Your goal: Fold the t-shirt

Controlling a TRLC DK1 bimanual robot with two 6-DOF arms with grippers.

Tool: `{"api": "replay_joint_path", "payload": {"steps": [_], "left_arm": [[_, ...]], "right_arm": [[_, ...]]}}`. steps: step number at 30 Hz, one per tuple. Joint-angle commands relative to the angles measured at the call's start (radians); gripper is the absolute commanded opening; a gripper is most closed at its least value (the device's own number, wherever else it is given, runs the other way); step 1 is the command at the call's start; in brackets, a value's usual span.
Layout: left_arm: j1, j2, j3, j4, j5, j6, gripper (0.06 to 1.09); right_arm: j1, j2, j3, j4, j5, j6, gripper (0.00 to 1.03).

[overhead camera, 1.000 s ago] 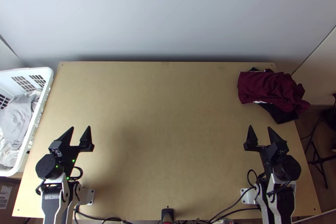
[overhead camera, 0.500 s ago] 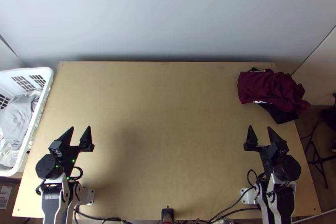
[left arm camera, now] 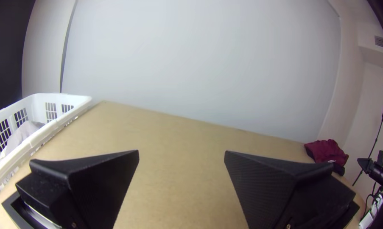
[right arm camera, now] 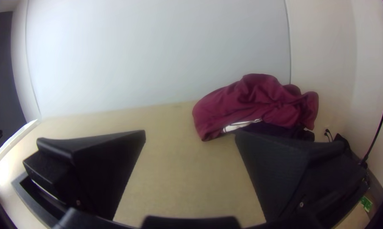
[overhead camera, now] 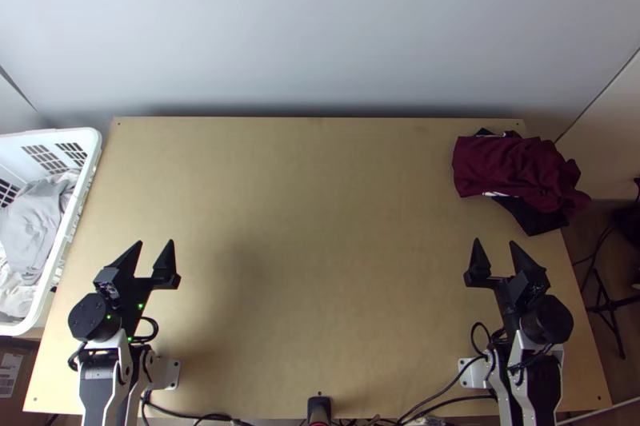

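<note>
Grey cloth (overhead camera: 32, 222) lies bunched inside the basket (overhead camera: 90, 138), folding likely all ahead, left gripper (overhead camera: 155, 241) and right gripper (overhead camera: 495, 240) spread wide.

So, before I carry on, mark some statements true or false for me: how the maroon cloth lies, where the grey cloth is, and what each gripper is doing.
1. The maroon cloth lies bunched toward the far right corner of the table. True.
2. The left gripper is shut on the grey cloth. False: that gripper is open and holds nothing; the grey cloth lies in the white basket.
3. The right gripper is open, with nothing between its fingers. True.
4. The black cloth lies on top of the maroon cloth. False: it lies underneath and sticks out.
</note>
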Motion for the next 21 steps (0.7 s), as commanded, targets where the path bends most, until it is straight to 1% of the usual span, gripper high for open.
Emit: {"api": "replay_joint_path", "payload": {"steps": [1,3,4,5,6,8,12,14,15,21], "left_arm": [[-0.003,-0.001,0.003,0.01,-0.024,0.016,1.04],[-0.003,-0.001,0.004,0.012,-0.03,0.042,1.04],[-0.003,-0.001,0.004,0.01,-0.047,0.054,1.04],[0.002,-0.001,0.004,0.007,-0.066,0.066,1.04],[0.007,-0.001,0.003,-0.003,-0.074,0.078,1.04],[0.01,-0.001,0.001,-0.023,-0.093,0.092,1.04],[0.007,-0.001,0.0,-0.023,-0.094,0.101,1.04],[0.008,-0.001,0.001,-0.023,-0.094,0.152,1.04],[0.008,-0.001,0.001,-0.02,-0.094,0.164,1.04],[-0.001,-0.001,0.001,-0.008,-0.094,0.166,1.04]], "right_arm": [[0.001,-0.001,0.0,0.003,0.004,0.006,0.98],[0.001,-0.001,0.0,0.001,0.006,0.011,0.98],[-0.002,0.001,0.0,-0.001,0.013,0.009,0.98],[-0.005,0.002,0.0,-0.005,0.032,-0.011,0.98],[-0.013,0.004,0.0,-0.007,0.033,-0.057,0.98],[-0.021,0.001,0.0,-0.005,0.033,-0.087,0.98],[-0.015,0.001,0.0,-0.007,0.035,-0.095,0.98],[-0.036,0.001,0.0,-0.008,0.041,-0.133,0.98],[-0.047,0.001,0.0,-0.008,0.041,-0.135,0.98],[-0.056,0.001,0.0,0.006,0.044,-0.152,0.98]]}}
